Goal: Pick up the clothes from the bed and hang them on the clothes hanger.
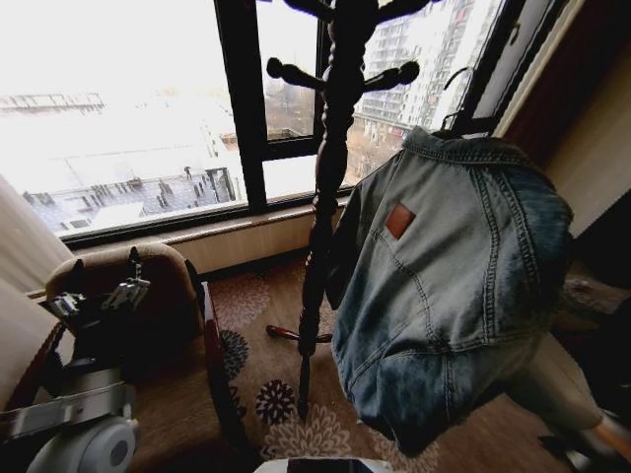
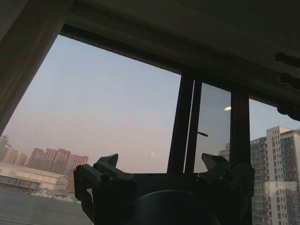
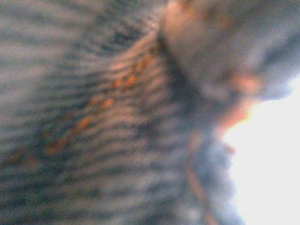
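Beside the dark wooden coat stand (image 1: 330, 177), the denim jacket (image 1: 449, 286) hangs raised, back patch outward; right end effector, nearly closed, is holding it up; left end effector (image 2: 161, 164), low beside an armchair (image 1: 163, 296), is open.

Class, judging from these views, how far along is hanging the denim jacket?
Done: the light-blue denim jacket is off the bed, held up beside the dark wooden coat stand. In hand: a thin black hanger hook shows above its collar. Left: hanging it. The left gripper idles open.

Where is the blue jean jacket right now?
In the head view the denim jacket hangs up in the air on the robot's right side, just beside the dark wooden coat stand, in front of the window.
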### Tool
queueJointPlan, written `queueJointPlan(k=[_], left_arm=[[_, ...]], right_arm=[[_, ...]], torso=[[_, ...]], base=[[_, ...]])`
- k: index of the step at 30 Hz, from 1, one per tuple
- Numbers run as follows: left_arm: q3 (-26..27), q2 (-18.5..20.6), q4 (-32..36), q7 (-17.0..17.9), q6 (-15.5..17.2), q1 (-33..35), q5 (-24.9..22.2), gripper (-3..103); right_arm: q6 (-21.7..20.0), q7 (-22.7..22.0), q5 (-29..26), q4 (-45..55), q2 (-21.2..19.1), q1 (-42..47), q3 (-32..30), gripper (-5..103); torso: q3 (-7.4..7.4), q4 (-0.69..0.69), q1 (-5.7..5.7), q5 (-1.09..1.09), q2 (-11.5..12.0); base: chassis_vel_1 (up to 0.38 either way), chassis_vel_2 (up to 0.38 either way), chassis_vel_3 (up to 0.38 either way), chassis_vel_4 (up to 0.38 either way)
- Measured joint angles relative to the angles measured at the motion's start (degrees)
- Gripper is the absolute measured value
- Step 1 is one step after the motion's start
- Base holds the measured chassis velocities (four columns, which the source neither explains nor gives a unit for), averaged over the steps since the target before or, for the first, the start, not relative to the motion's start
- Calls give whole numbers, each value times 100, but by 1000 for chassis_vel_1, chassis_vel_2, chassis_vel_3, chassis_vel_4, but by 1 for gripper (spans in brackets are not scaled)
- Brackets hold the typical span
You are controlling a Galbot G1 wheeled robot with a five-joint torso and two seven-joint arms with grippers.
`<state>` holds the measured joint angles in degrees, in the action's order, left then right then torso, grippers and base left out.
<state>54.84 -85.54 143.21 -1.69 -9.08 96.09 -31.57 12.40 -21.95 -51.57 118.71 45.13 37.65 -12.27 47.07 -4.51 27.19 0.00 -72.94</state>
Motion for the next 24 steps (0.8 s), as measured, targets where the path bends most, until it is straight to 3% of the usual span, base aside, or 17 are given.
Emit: queueJointPlan(k=[11, 24], left_arm=[[10, -9, 4, -3, -6, 42, -2, 100], [-4, 5, 5, -7, -11, 74, 17, 100]], right_arm=[[42, -4, 31, -77, -2, 3, -10, 21], [-6, -105, -186, -680, -84, -417, 263, 21]], torso=[[-4, -2, -11, -1, -5], [2, 2, 4, -1, 2]], base=[[135, -136, -130, 145], [8, -5, -10, 7]])
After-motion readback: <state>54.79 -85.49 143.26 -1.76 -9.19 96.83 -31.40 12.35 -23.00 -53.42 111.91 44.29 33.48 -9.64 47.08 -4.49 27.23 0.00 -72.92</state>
